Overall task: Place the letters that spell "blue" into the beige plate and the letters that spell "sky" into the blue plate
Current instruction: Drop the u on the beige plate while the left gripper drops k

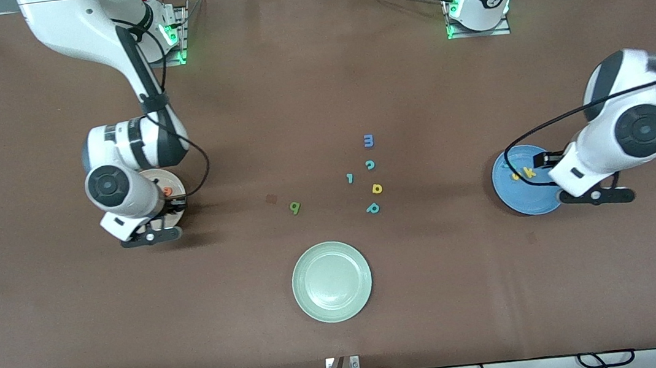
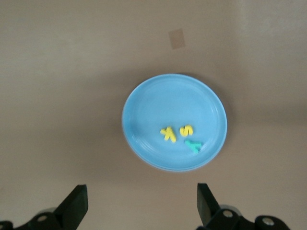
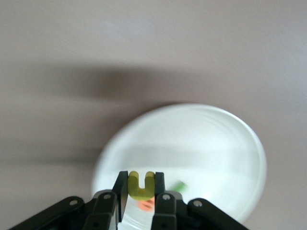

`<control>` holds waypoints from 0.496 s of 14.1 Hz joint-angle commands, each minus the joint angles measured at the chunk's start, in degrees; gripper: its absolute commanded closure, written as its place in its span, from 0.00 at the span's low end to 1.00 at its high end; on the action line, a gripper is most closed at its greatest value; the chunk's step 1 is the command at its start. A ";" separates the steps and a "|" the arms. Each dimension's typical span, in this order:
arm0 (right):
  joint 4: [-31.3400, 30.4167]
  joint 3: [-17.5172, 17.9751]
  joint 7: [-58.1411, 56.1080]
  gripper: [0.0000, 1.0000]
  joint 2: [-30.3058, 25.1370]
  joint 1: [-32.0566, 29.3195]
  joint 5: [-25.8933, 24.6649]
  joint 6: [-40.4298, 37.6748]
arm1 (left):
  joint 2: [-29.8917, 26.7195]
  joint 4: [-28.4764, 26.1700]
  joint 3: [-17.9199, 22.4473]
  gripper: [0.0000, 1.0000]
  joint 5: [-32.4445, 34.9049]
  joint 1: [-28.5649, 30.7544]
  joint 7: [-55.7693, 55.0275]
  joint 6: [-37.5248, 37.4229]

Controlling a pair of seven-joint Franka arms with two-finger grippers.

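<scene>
My right gripper (image 3: 141, 186) is shut on the yellow "u" (image 3: 142, 188) above the beige plate (image 3: 201, 139). An orange "e" (image 3: 146, 205) and a small green bar (image 3: 178, 187) lie in that plate (image 1: 164, 179). The green "b" (image 1: 295, 208) lies on the table near the middle. My left gripper (image 2: 141, 203) hangs open with nothing between its fingers, above the blue plate (image 2: 158, 105), which sits at the left arm's end (image 1: 527, 195). In it lie the yellow "k" (image 2: 168, 133), the yellow "s" (image 2: 186, 130) and the teal "y" (image 2: 193, 145).
Loose letters lie mid-table: a blue "m" (image 1: 368, 140), a teal "c" (image 1: 370, 165), a teal hooked letter (image 1: 350, 178), a yellow "a" (image 1: 377, 188) and a teal "p" (image 1: 373, 208). A pale green plate (image 1: 331, 281) sits nearer the front camera.
</scene>
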 commanded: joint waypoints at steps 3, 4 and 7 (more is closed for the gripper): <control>-2.71 -1.70 -7.30 0.79 1.12 -6.25 -0.20 -2.16 | -0.75 13.48 -1.96 0.00 -8.99 0.40 7.24 -12.31; -2.71 -1.53 -7.49 0.77 2.35 -6.88 0.23 -1.55 | -5.02 13.14 2.40 0.00 -12.69 -0.82 10.84 -12.06; -2.54 -1.52 -7.41 0.00 3.07 -7.06 1.20 -0.66 | -12.42 12.18 22.94 0.00 -27.08 -12.39 16.49 -12.06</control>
